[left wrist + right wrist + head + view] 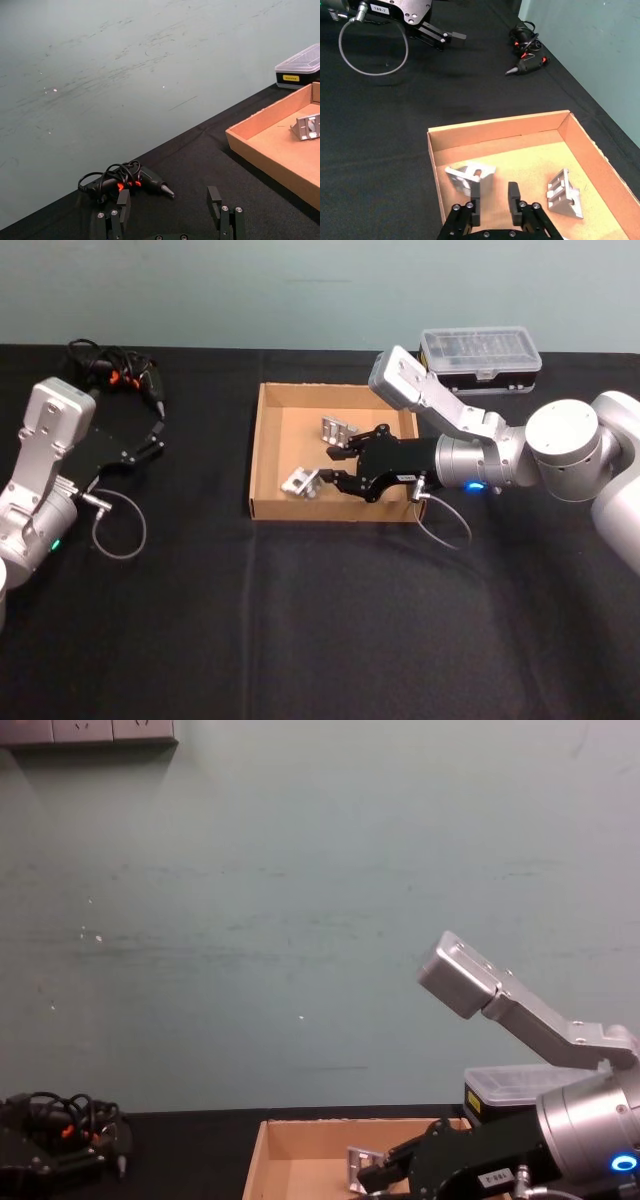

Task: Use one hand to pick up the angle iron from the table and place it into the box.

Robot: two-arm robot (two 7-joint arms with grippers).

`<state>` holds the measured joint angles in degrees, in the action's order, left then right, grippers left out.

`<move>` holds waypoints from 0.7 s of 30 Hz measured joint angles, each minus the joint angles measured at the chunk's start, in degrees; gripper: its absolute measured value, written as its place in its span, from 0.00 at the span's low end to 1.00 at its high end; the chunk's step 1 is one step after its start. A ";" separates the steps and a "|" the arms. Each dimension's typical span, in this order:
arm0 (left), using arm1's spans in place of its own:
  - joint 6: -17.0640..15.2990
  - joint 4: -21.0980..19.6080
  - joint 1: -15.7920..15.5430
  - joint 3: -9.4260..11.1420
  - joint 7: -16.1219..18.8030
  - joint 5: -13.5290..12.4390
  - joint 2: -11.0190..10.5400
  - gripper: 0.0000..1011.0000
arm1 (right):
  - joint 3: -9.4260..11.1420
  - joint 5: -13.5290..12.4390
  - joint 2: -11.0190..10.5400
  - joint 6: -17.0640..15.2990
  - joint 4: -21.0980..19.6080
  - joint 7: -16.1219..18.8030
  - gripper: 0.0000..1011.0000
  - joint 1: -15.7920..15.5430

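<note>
Head view puts two angle irons inside the box (268,455), the tan cardboard tray at the middle of the table (320,640): the near angle iron (298,483) lies on the box floor toward 7 o'clock, close to the front wall, and the far angle iron (338,429) sits toward 12 o'clock of the floor, nearer the back wall. The two are apart from each other. The right gripper (331,464) reaches into the box from 3 o'clock, its black fingers spread apart with nothing between them; one fingertip is just beside the near angle iron, but contact cannot be told. From the right wrist view the same near angle iron (469,176) lies just ahead of one finger (475,196), outside the gap, while the far angle iron (564,195) rests off to the other side on bare cardboard. Beyond the box at 1 o'clock stands a black case with a clear lid (481,357). The left gripper (145,445) is parked over the table at 9 o'clock, well apart from the box, fingers separated and empty, as the left wrist view confirms by the gap between its fingers (214,201). A black power tool with a coiled cord (118,373) lies at 10 o'clock near the table's back edge.
</note>
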<state>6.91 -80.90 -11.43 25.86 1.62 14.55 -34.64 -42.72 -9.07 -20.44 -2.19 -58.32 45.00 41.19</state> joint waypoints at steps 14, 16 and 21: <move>0.00 0.00 0.00 0.00 0.00 0.00 0.00 0.99 | 4.39 -2.53 -3.90 -0.92 -9.69 -3.62 0.73 -4.71; 0.00 0.00 0.00 0.00 0.00 0.00 0.00 0.99 | 6.08 -3.39 -5.07 -1.31 -12.71 -5.53 0.81 -6.34; 0.00 0.00 0.00 0.00 0.00 0.00 0.00 0.99 | 11.00 -5.13 -8.10 -2.33 -19.56 -11.66 0.93 -11.44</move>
<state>6.91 -80.90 -11.43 25.86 1.62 14.54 -34.65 -31.72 -14.20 -28.54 -4.52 -77.88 33.34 29.75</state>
